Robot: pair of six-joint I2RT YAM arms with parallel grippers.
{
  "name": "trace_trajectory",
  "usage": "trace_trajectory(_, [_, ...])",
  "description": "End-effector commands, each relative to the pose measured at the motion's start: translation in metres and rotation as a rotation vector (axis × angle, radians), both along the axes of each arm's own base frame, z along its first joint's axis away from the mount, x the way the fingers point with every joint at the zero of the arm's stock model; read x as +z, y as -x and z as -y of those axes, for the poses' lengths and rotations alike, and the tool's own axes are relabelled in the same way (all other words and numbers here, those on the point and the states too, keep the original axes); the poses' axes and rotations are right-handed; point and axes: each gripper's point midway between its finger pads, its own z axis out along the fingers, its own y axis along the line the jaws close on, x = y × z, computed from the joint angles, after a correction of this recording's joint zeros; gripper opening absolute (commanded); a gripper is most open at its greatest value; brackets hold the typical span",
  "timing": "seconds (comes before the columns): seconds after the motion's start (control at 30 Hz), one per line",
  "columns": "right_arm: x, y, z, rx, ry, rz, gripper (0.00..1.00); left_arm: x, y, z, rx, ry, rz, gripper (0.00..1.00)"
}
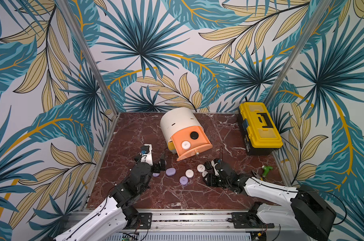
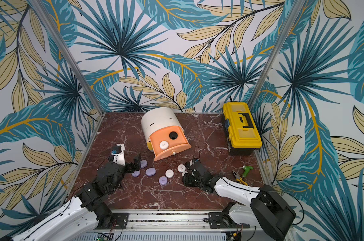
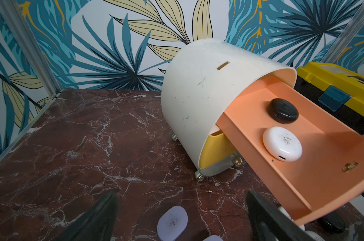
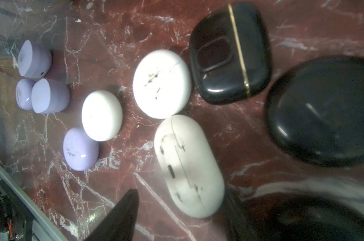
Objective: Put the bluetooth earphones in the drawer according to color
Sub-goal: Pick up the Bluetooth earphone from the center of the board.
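**A:** Where was the left arm?

**B:** Toward the bench's left edge. The left gripper (image 3: 181, 194) was spread wide and empty, with a lilac case (image 3: 172, 222) on the marble just below the gap and other lilac ones near it.

**A:** And the drawer?

**B:** The cream cabinet (image 1: 176, 121) stood mid-bench toward the back edge, with its peach drawer (image 1: 194, 153) pulled out. A round white case (image 1: 185, 145) and a black case (image 1: 194, 135) lay inside. The other cases lay on the bench in front.

**A:** The right side?

**B:** The right gripper (image 4: 182, 191) straddled the oblong white case (image 4: 189, 167). Its jaws were apart with a gap at one finger, so it grasped nothing.

**A:** Which step, then?

**B:** Picking up a white one, I judged. The next move called for closing across the case's narrow width, lifting clear of the neighbours just beside it, then carrying it to the peach drawer. That drawer already mixed black with white, though.
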Motion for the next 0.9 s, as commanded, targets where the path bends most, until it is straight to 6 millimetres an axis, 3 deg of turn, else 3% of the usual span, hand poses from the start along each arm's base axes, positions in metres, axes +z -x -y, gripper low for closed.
trace_trajectory(0.0, [-0.003,-0.004,0.005,-0.038,0.044,0.035,0.65,0.0,-0.001,0.001,-0.005,0.011,0.007,1.0])
trace_trajectory(0.3, [-0.006,-0.013,0.015,-0.078,0.156,0.095,0.62,-0.003,-0.001,0.003,-0.011,0.009,-0.001,1.0])
trace_trajectory(0.47, [-0.007,-0.003,-0.006,-0.005,0.191,0.122,0.62,-0.004,-0.002,0.002,-0.008,0.004,-0.003,1.0])
trace_trajectory(0.63, [-0.007,0.001,-0.012,0.011,0.199,0.147,0.62,-0.002,-0.001,0.003,-0.011,0.004,0.001,1.0])
trace_trajectory(0.87, [-0.018,-0.005,0.003,-0.066,0.308,0.128,0.61,-0.001,-0.001,0.002,-0.012,0.003,0.003,1.0])
